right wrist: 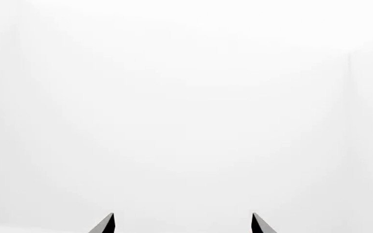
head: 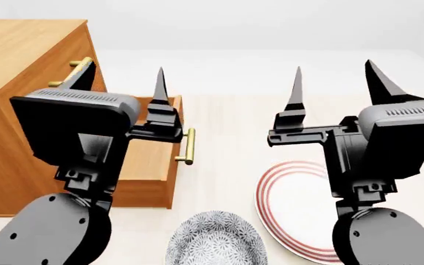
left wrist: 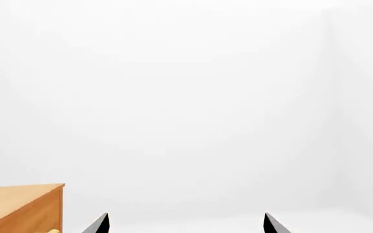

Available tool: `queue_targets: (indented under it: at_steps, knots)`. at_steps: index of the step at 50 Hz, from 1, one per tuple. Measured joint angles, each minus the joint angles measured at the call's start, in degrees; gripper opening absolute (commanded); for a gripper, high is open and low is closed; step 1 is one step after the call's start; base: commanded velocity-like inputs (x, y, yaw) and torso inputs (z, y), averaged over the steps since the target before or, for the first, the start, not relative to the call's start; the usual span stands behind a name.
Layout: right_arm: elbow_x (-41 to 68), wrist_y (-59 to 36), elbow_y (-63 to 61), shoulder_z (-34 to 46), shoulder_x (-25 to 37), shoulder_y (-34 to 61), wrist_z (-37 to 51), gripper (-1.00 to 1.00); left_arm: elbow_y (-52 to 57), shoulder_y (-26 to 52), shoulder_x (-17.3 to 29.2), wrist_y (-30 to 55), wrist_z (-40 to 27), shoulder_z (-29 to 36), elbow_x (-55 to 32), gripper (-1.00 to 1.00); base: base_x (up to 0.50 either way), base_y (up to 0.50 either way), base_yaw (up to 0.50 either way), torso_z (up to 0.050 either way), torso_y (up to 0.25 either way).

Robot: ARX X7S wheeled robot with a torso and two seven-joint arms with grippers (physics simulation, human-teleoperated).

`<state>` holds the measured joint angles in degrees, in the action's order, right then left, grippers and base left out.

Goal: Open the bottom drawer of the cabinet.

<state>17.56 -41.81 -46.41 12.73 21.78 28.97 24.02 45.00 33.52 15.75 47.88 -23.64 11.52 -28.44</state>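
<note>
The orange-brown cabinet [head: 20, 61] stands at the left in the head view. Its bottom drawer [head: 149, 165] stands pulled out, brass bar handle [head: 188, 146] facing the table's middle. The two upper drawers' handles [head: 73, 63] show behind my left arm. My left gripper [head: 123, 77] is open and empty, raised above the pulled-out drawer, fingers pointing up. My right gripper [head: 333, 74] is open and empty, raised to the right. The left wrist view shows the cabinet's top corner [left wrist: 18, 206] beside the open left gripper [left wrist: 186, 225]. The right wrist view shows the open right gripper [right wrist: 182, 225] against blank white.
A patterned grey bowl [head: 216, 243] sits at the front of the light table, in front of the drawer. A white plate with red rings [head: 286, 204] lies to its right, under my right arm. White walls lie behind.
</note>
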Motion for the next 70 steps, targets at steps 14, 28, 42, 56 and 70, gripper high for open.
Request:
queue_targets:
  at_steps: [14, 28, 42, 56, 70]
  knots:
    - [1.1, -5.01, -4.34, 0.7, 0.62, 7.25, -0.13, 1.0, 4.16, 5.35, 0.45, 1.56, -1.37, 0.45, -0.23, 1.0, 0.0, 0.0, 0.0, 0.0, 0.0]
    - [0.86, -5.24, -8.7, 1.52, 1.71, 10.22, 0.22, 1.0, 8.2, 6.91, 1.18, 0.64, -2.53, 0.24, -0.23, 1.0, 0.0, 0.0, 0.0, 0.0, 0.0]
    - [1.16, -4.57, -10.31, 2.1, 2.44, 11.27, 0.67, 1.0, 9.78, 7.49, 2.31, -0.82, -3.94, 0.59, -0.46, 1.0, 0.0, 0.0, 0.0, 0.0, 0.0]
    - [2.29, -6.28, -10.37, 2.84, 2.35, 17.22, 0.45, 1.0, 10.77, 8.91, 3.6, -2.4, -5.51, 0.92, -1.19, 1.0, 0.0, 0.0, 0.0, 0.0, 0.0]
    - [3.44, -8.12, -10.48, 3.34, 1.86, 23.28, 0.45, 1.0, 11.37, 9.3, 5.21, -4.46, -6.94, 1.93, -2.01, 1.0, 0.0, 0.0, 0.0, 0.0, 0.0]
